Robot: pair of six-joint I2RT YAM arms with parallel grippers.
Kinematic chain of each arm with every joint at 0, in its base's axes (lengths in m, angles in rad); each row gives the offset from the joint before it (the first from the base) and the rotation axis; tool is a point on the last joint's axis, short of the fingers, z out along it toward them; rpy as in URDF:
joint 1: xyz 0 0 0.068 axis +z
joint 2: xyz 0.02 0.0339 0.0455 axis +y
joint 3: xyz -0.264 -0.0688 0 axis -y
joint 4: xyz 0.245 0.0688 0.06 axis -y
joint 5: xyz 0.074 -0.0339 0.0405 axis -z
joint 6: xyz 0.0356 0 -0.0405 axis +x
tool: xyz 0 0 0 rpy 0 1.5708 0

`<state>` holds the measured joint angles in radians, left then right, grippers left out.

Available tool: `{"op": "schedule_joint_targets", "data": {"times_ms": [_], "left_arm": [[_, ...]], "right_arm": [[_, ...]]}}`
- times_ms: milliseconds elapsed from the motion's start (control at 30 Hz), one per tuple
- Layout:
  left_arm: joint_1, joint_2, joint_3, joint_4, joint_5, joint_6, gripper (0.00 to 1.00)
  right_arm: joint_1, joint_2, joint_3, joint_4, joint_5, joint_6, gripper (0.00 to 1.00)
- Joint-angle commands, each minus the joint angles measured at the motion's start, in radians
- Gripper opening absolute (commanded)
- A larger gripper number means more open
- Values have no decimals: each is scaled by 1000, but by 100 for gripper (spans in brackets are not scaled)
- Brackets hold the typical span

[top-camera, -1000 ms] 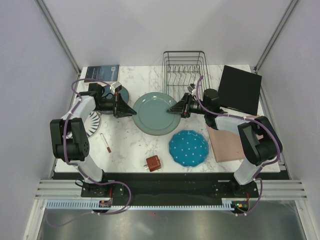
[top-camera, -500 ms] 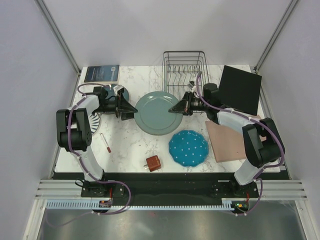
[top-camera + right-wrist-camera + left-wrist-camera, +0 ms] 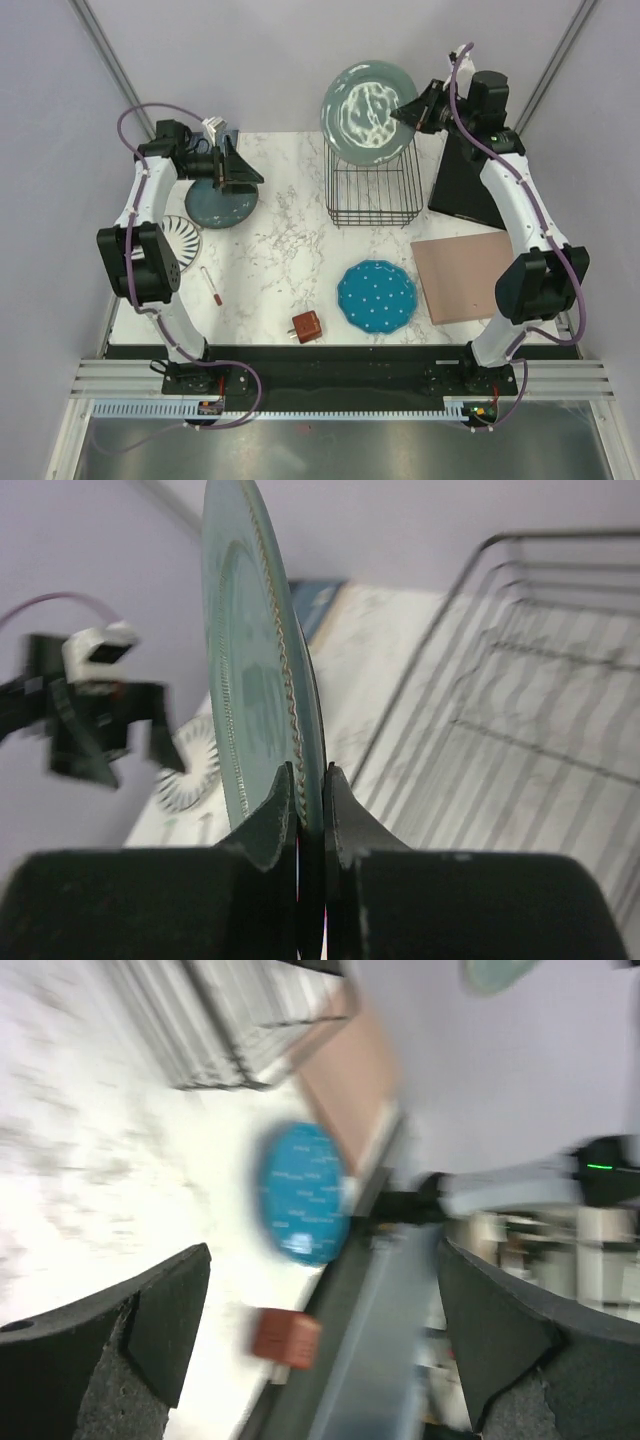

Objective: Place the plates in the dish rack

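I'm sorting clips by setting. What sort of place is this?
Probably a robotics lab test booth, not a kitchen: left arm and right arm bolted at the edge of a marble-look table, plain white walls around it.

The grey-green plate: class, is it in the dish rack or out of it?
Out. The grey-green plate hangs raised above the dish rack, its rim pinched by the right gripper.

My left wrist view is smeared: the bright blue dotted round plate [image 3: 300, 1195] and the small reddish-brown block [image 3: 285, 1338] are soft blobs. From above, the grey-green round plate [image 3: 368, 110], held aloft, covers the black wire dish rack's [image 3: 373, 190] far end, and the left arm [image 3: 140, 210] cuts across the white striped plate [image 3: 186, 240].
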<state>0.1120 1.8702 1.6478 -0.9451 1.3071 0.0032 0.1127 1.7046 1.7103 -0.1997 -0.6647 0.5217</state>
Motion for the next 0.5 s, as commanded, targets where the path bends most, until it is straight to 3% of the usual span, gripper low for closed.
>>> {"op": "schedule_joint_targets", "data": {"times_ms": [0,33,133,267,467], "left_arm": [[-89,-132,100,29,-565,165,100],[-100,-176,68,87,-814,170,100],[-135,-344,-118,348,-1113,144,100],[-137,-430,-241,405,-1088,138,100],[-137,-502,-377,447,-1031,6,100]], "right_arm": [[7,42,139,-110,460,-203,0],[7,58,190,-118,587,-209,0],[47,134,315,-159,915,-248,0],[77,179,353,-127,1088,-296,0],[140,224,342,-52,1307,-416,0]]}}
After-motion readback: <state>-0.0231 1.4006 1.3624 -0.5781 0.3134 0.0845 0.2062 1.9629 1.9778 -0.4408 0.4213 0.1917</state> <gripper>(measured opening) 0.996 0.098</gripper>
